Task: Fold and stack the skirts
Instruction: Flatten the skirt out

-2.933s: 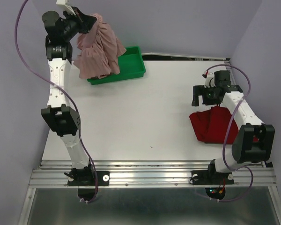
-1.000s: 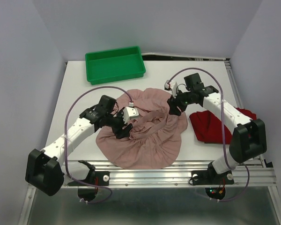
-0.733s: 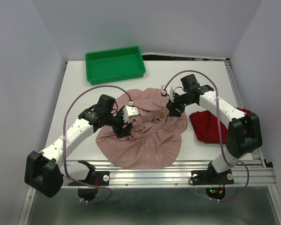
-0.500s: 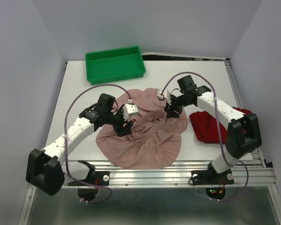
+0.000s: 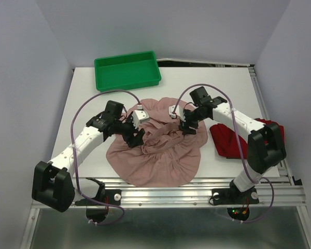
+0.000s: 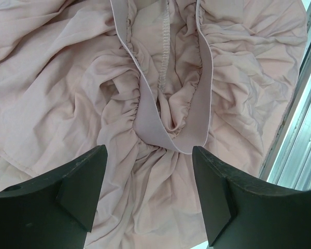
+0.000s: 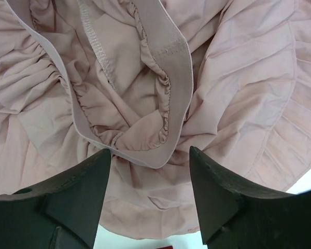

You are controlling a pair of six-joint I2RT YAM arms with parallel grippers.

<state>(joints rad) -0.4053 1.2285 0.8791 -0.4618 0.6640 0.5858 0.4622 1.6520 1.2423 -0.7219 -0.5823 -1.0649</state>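
Change, pink skirt (image 5: 155, 155): 2.9 s back hung from raised left arm above the tray; now spread on table (image 5: 207, 83), near-centre, hem at the near edge.
Change, dark red skirt (image 5: 225, 140): unmoved, right side of table, just beside the pink one.
Change, left gripper (image 5: 137, 136): moved inward and away from the near edge over the last second; jaws apart, nothing between them, over left end of the waistband (image 6: 150, 132).
Change, right gripper (image 5: 186, 127): moved left toward skirt middle; jaws apart, gripping nothing, over the waistband's right end.
Container, green tray (image 5: 128, 84): far-left of table, well apart from both skirts; only its bare green floor showing.
Hidden, pink skirt: cut off by frame edges in both wrist views; pleated ruffle edge clear only in right wrist view.
Hidden, dark red skirt: partly covered by right arm; only a red sliver at bottom edge of right wrist view.
Hidden, waistband: bunched into a collapsed loop, inner seam showing.
Hidden, fingertips: touching cloth or just above it, cannot tell.
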